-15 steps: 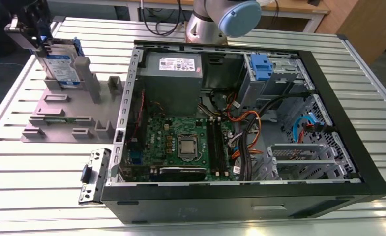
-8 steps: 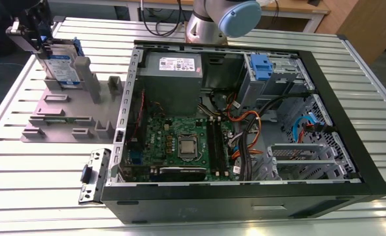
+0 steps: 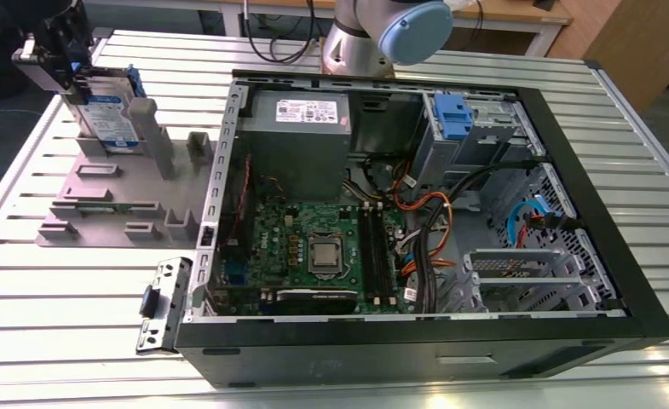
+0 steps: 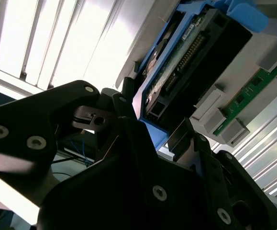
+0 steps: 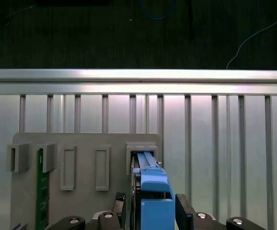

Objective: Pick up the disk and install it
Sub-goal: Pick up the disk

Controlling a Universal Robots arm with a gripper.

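While the disk [image 3: 105, 115] is standing on edge in a slot of the grey fixture [image 3: 95, 192], the gripper [image 3: 75, 75] is straddling its upper end. Whether the gripper is clamping the disk or merely sitting around it, I cannot tell.

In the exterior view the disk is showing its white-and-blue label, with the blue bracket running along its rim. In the first wrist view the disk [image 5: 150, 189] is appearing edge-on, blue bracket uppermost, seated in a rectangular pocket of the fixture [image 5: 85, 153], with the gripper [image 5: 150, 210] around it. In the second wrist view the disk [image 4: 176, 72] is showing its circuit-board face and connector end, which the other views are not giving, and the gripper [image 4: 152, 117] is closing around its blue frame.

A green memory stick [image 5: 42, 187] is lying in another slot of the fixture, well apart from the disk.

In the exterior view the fixture is sitting on the slatted table [image 3: 38, 341] at nine o'clock from the open computer case [image 3: 607, 256], the disk at about ten o'clock from it. The arm [image 3: 391, 30] is rising at twelve o'clock of the case.
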